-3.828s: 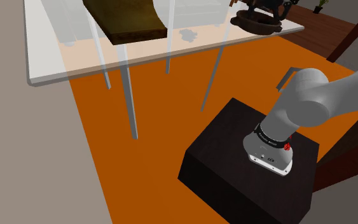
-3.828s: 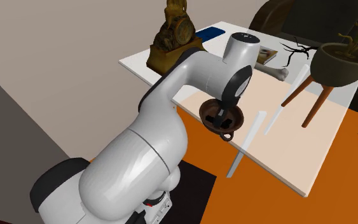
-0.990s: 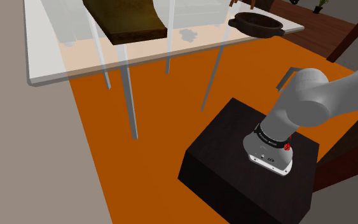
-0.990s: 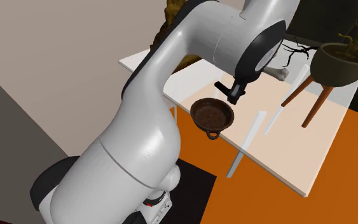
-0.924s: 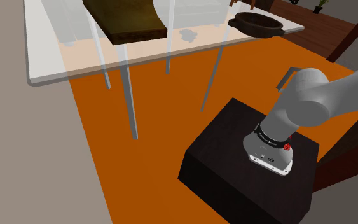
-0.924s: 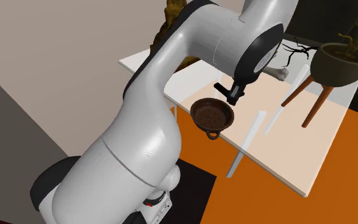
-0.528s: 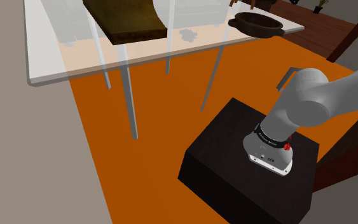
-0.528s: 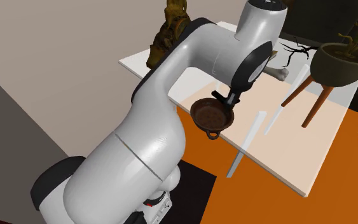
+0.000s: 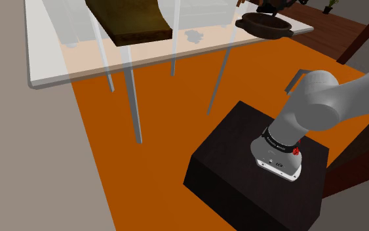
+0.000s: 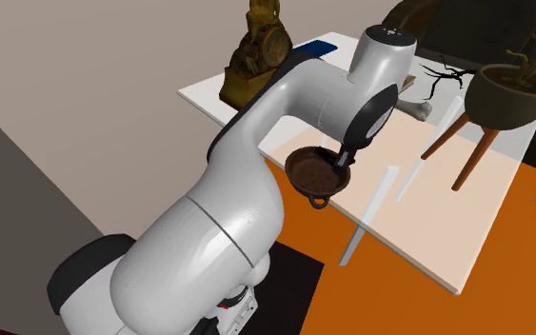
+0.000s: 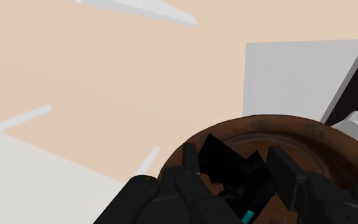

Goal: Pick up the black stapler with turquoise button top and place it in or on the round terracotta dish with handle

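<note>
gripper (image 11: 233, 159) pinching black stapler (image 11: 220, 160), hanging just above terracotta dish (image 11: 285, 124); positioned over bowl so release should land inside.

Shoulder view looks down beside the stand (image 9: 232, 154); both exteriors share the dish (image 9: 265, 25).

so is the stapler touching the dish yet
Cannot tell. The wrist view shows the stapler in the gripper over the inside of the dish, but the black shapes hide any gap or contact beneath it.
</note>
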Robot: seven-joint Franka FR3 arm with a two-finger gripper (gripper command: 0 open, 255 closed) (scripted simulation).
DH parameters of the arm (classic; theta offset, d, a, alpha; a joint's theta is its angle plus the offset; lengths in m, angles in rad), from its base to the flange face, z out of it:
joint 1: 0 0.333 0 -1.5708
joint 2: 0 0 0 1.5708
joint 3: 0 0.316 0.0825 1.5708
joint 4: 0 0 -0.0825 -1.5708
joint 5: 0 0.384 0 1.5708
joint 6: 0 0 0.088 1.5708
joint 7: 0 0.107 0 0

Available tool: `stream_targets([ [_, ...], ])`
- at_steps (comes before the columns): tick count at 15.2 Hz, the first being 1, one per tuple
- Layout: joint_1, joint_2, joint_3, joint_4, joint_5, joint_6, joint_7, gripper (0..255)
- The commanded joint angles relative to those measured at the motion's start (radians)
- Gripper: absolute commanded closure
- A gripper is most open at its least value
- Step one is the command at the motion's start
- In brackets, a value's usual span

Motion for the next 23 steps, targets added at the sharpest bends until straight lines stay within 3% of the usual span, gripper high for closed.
stream_targets([
  [1,-0.042,-0.106,0.007,-0.021,0.0,0.005,0.007,255],
  [6,-0.042,-0.106,0.007,-0.021,0.0,0.005,0.007,255],
  [7,-0.037,-0.093,0.0,-0.015,0.0,0.013,0.005,0],
  [10,-0.026,-0.065,-0.006,0.026,0.004,0.002,-0.002,0],
  [12,-0.042,-0.106,0.007,-0.021,0.0,0.005,0.007,0],
  [16,-0.031,-0.078,0.032,0.124,0.023,-0.113,-0.003,0],
  [23,-0.029,-0.078,0.032,0.124,0.022,-0.113,-0.002,0],
])
